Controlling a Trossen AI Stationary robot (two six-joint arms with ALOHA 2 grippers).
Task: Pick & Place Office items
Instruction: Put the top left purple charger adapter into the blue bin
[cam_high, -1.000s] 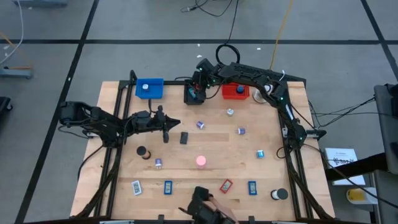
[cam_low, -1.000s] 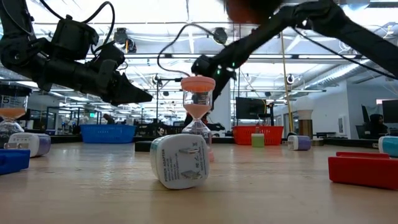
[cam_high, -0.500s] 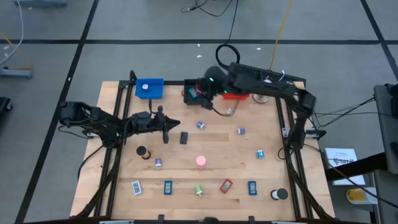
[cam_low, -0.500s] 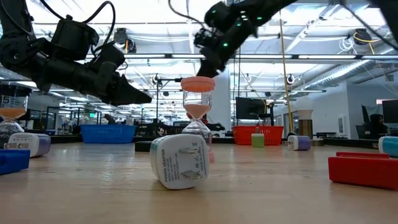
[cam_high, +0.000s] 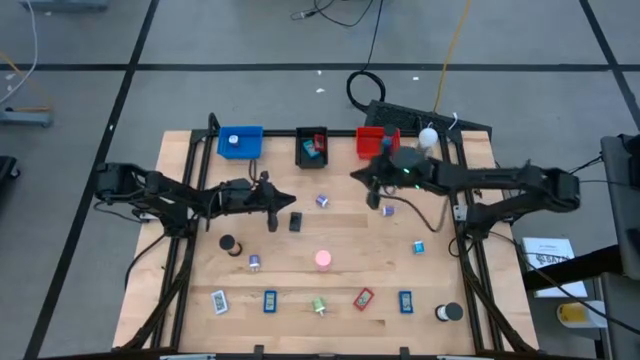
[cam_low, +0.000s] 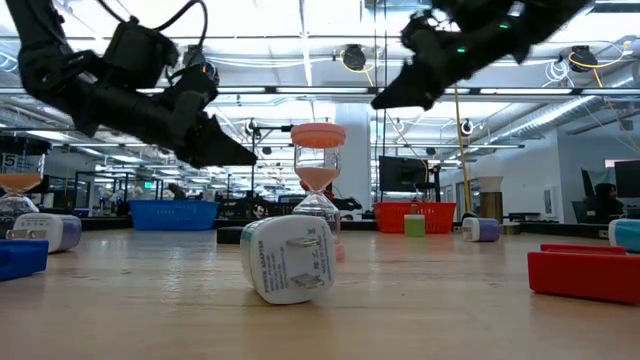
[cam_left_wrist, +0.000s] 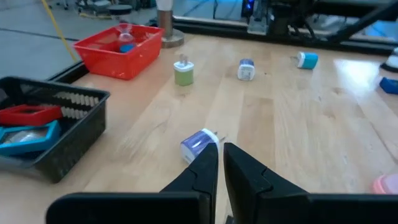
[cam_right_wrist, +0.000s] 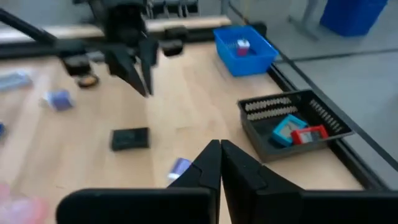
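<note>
From above, the left gripper hung over the wooden table beside a black block, its fingers together and empty. The right gripper hung near the table's middle, short of the red tray, fingers also together and holding nothing. The black tray held a teal piece and a red piece; the blue tray held one small white item. Loose items lay spread over the table: a purple plug, a pink hourglass, a green plug, and a red card in the front row.

At table height, a white plug lay just before the hourglass, with both arms raised well above the table.

The left wrist camera showed its closed fingers pointing toward a purple plug, with a green plug and the red tray farther off.

The right wrist camera showed its closed fingers above the table, the black tray to one side, the black block near, and the left gripper beyond.
</note>
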